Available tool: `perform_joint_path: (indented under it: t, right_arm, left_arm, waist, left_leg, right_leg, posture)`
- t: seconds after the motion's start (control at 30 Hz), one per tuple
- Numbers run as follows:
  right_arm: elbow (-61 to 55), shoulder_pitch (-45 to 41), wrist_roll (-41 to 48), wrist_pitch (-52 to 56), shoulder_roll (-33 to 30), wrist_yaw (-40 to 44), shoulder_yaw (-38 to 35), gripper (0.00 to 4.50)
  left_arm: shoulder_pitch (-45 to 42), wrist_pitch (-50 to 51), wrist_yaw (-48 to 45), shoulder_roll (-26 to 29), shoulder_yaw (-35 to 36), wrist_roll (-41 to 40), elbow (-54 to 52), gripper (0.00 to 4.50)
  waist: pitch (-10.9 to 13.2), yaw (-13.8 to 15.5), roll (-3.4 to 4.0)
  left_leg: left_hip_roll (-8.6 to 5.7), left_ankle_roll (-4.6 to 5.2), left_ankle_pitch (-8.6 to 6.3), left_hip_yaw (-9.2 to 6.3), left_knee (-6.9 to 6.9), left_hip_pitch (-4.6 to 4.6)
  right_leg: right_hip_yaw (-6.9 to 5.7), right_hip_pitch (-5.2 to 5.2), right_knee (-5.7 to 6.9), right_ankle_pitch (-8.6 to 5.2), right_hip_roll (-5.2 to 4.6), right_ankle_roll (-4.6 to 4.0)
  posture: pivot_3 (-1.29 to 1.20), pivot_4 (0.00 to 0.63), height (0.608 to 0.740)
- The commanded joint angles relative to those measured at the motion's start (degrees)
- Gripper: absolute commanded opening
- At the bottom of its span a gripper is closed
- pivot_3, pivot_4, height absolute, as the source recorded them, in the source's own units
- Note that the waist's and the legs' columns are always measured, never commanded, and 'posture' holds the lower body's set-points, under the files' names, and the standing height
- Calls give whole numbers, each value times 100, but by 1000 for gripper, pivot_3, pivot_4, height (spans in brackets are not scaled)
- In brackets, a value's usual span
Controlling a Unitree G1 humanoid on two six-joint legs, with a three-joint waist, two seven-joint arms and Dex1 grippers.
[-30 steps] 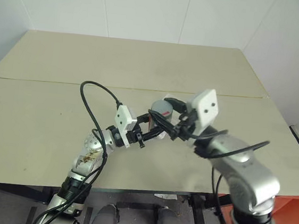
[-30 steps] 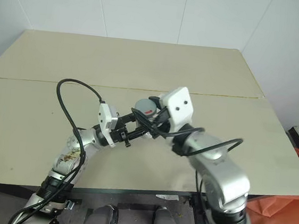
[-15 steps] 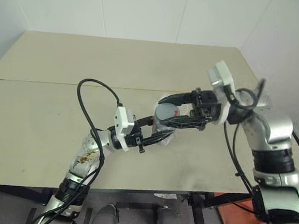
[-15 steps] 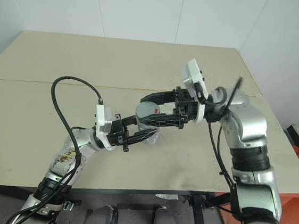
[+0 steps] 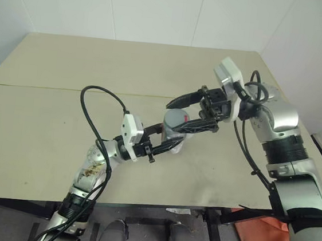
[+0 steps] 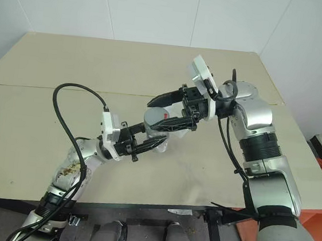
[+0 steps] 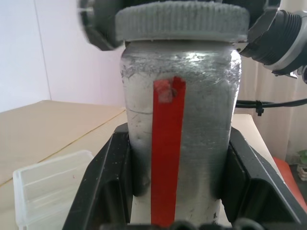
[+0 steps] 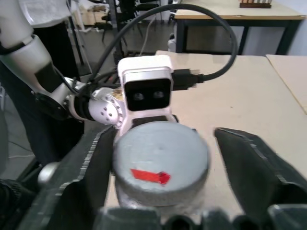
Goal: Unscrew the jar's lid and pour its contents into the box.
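Note:
The silvery-grey jar (image 5: 174, 128) with a red stripe hangs upright above the table, and my left gripper (image 5: 169, 140) is shut on its body; in the left wrist view its black fingers (image 7: 110, 182) clamp both sides of the jar (image 7: 192, 143). The ribbed grey lid (image 8: 160, 153) with a red mark sits on top. My right gripper (image 5: 177, 116) reaches in from the right, open, with its fingers (image 8: 91, 167) standing either side of the lid and a gap showing. The clear plastic box (image 7: 48, 187) lies on the table just below and beside the jar. The contents are hidden inside.
The tan table (image 5: 61, 133) runs wide on both sides, with a seam (image 5: 49, 88) across its middle and a second slab behind. A black cable (image 5: 96, 111) loops up from my left wrist. White walls stand behind and to the right.
My right arm has swung out to the right and its wrist has turned. Its fingers, closed over the lid before, now stand apart around it. The left gripper keeps the jar where it was.

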Motion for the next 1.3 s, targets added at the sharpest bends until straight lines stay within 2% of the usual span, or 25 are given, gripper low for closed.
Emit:
perform_joint_path:
  t: [0.03, 0.1, 0.23, 0.3, 0.37, 0.47, 0.57, 0.63, 0.73, 0.8, 1.3]
  right_arm:
    - [-595, 51, -30, -249, -108, -262, -636, 4455]
    - [-1303, 249, 178, 257, -322, -760, -996, 4455]
    - [-3058, 1215, 623, 756, -962, -1137, -1667, 4455]
    - [-3834, 1651, 999, 1365, -960, -2042, -1998, 4455]
    - [-4764, 2117, 1141, 1773, -577, -3326, -2085, 4455]
    - [-5882, 2615, 205, 2057, 19, -5063, -1455, 4455]
    - [-6360, 2852, -538, 2479, 688, -6602, -1070, 4455]
    - [-6534, 2973, -793, 2701, 1004, -7281, -994, 4455]
    - [-6699, 3118, -1299, 2844, 1156, -7736, -574, 4455]
    - [-6709, 3229, -1272, 2951, 1418, -7939, -523, 4455]
    - [-6597, 3269, -1338, 2936, 1640, -7898, -438, 4455]
  left_arm:
    - [54, -17, 98, -21, -38, 55, -229, 1969]
    - [99, -25, 136, 6, 6, 51, -232, 1969]
    - [221, -1, 119, 96, 53, 1, -288, 1969]
    - [237, -28, 148, 104, 58, 29, -263, 1969]
    - [203, -105, 232, 54, 71, 99, -200, 1969]
    - [109, -195, 210, 40, 73, 182, -94, 1969]
    - [39, -195, 154, 79, 119, 165, -61, 1969]
    - [-15, -237, 178, 83, 168, 175, 13, 1969]
    - [-70, -278, 260, 20, 202, 172, 85, 1969]
    - [-93, -286, 283, -7, 194, 184, 96, 1969]
    - [-116, -382, 302, -62, 176, 292, 236, 1969]
  waist:
    - [0, 5, 0]
    - [1, 24, 1]
    - [1, 125, 2]
    - [1, 144, 2]
    - [0, 118, 2]
    - [-2, 93, 5]
    - [-2, 84, 6]
    - [-11, 84, -2]
    - [-13, 94, 3]
    - [-13, 98, 3]
    - [-13, 57, 3]
  left_leg:
    - [0, 0, 0, 0, 0, 0]
    - [0, 0, 0, 0, 0, -1]
    - [-2, 0, -1, -1, 0, -8]
    - [-3, 3, -3, 0, -1, -8]
    - [-3, 3, -3, 2, 0, -5]
    - [2, 3, -3, 2, 1, 4]
    - [2, 3, -2, 1, 1, 8]
    - [-6, 11, 7, 2, 8, 6]
    - [-1, 13, 8, 2, 7, 1]
    - [-3, 13, 8, 2, 7, -3]
    - [-2, 14, 8, 2, 6, -2]
  right_leg:
    - [0, 0, 0, 0, 0, 0]
    - [0, -1, 1, 0, 0, 0]
    - [-2, -4, -4, -4, -4, 4]
    - [-1, -2, -6, -7, -6, 6]
    - [1, -3, -3, -6, -5, 6]
    - [1, -3, 10, -4, 1, 2]
    - [1, -7, 13, -14, 4, -38]
    - [2, 4, -1, -7, -6, -37]
    - [1, -2, 3, -6, -2, -38]
    - [1, -1, -3, -5, -5, -36]
    - [1, -1, -3, -8, -3, -34]
  posture:
    - [0, 150, 740]
    - [0, 150, 740]
    - [0, 150, 740]
    - [0, 150, 740]
    - [0, 150, 740]
    - [0, 150, 740]
    - [0, 150, 740]
    - [0, 150, 740]
    - [0, 150, 740]
    - [0, 150, 740]
    - [0, 150, 740]
